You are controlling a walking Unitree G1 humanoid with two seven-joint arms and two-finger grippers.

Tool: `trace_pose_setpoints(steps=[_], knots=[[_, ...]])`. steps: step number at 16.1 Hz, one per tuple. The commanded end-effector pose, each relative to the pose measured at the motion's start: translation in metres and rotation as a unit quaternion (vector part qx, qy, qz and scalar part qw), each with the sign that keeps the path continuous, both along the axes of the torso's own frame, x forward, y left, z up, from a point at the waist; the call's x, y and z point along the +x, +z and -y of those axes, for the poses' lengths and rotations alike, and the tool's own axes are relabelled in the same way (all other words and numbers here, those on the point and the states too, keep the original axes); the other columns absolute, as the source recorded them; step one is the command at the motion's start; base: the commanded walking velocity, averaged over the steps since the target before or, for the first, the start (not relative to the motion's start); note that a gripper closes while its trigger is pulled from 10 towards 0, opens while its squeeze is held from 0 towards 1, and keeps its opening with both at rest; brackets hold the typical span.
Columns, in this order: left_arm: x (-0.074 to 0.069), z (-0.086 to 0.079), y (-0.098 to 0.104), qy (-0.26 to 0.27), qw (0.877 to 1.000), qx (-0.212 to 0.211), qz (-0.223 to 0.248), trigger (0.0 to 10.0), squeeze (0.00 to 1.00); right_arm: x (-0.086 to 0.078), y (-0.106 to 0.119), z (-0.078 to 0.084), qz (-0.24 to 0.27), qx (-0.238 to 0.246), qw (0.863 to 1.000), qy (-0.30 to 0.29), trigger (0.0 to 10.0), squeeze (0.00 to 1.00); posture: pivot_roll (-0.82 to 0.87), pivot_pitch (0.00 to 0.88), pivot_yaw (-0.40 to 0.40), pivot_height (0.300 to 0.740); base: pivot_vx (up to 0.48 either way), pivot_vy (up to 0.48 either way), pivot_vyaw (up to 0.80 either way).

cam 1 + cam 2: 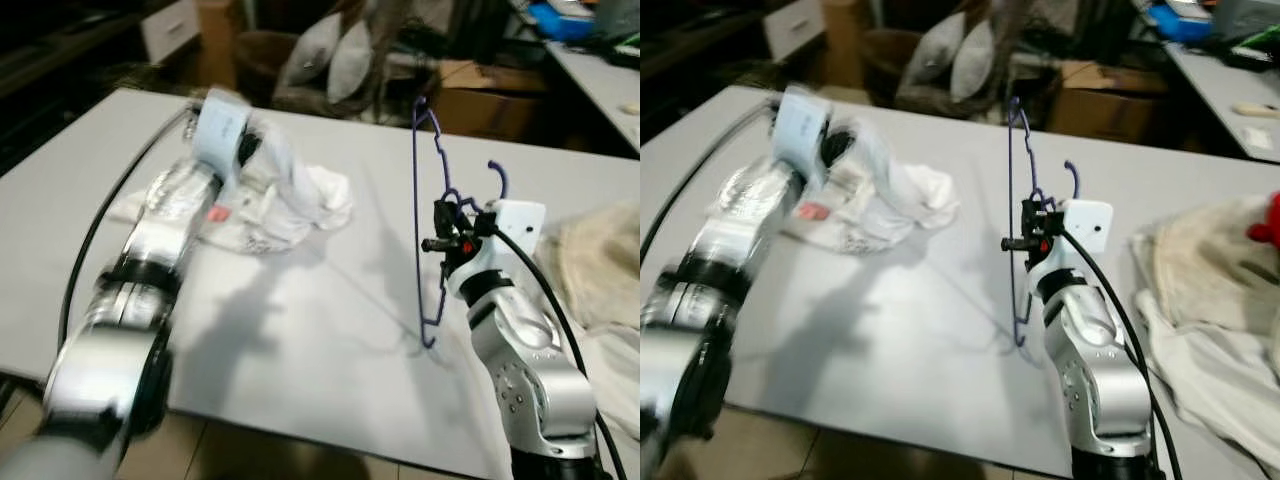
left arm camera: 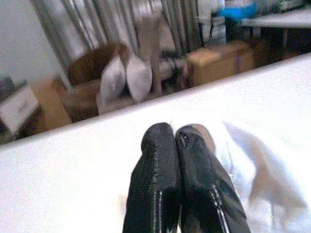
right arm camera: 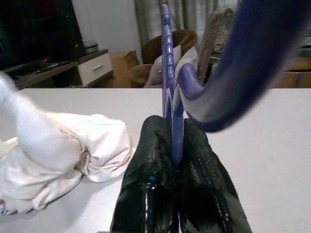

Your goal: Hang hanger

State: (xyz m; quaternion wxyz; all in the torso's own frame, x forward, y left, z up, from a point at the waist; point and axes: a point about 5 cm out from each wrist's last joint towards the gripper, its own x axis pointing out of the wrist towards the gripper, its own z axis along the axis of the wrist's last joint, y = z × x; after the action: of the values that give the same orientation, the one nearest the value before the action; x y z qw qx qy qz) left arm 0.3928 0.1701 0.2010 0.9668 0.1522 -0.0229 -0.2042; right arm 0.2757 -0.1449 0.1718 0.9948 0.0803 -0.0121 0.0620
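Observation:
A purple wire hanger [image 1: 415, 200] stands upright above the white table [image 1: 300, 330], its lower corner close to the tabletop. My right gripper [image 1: 447, 212] is shut on the hanger just below its hook [image 1: 497, 175]; the right wrist view shows the wire pinched between the black fingers [image 3: 194, 160]. A crumpled white garment [image 1: 300, 205] lies on the table to the left. My left gripper [image 1: 248, 150] is blurred over that garment. In the left wrist view its fingers [image 2: 155, 160] are pressed together, with white cloth [image 2: 262, 170] right beside them.
A beige cloth pile [image 1: 600, 260] covers the table's right side, with something red [image 1: 1265, 225] on it. Beyond the far edge are a cardboard box [image 1: 480, 95] and grey pillows [image 1: 330, 55] on a chair. Another table [image 1: 600, 70] stands at the back right.

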Motion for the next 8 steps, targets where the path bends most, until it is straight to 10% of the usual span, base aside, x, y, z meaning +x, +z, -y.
trace_pose_setpoints(steps=[1, 8], knots=[[-0.006, 0.01, 0.024, -0.053, 0.998, 0.007, 0.042, 10.0, 0.0, -0.001, -0.003, -0.001, -0.01, 0.0, 1.0, 0.006, 10.0, 0.0, 0.1, 0.0, -0.018, 0.74, 0.0, 0.0, 0.0], [-0.076, 0.01, 0.046, -0.24, 0.97, -0.019, 0.038, 10.0, 0.0, 0.003, -0.004, -0.008, -0.013, 0.002, 1.0, 0.026, 10.0, 0.0, 0.12, 0.0, -0.03, 0.74, 0.0, 0.0, 0.0]])
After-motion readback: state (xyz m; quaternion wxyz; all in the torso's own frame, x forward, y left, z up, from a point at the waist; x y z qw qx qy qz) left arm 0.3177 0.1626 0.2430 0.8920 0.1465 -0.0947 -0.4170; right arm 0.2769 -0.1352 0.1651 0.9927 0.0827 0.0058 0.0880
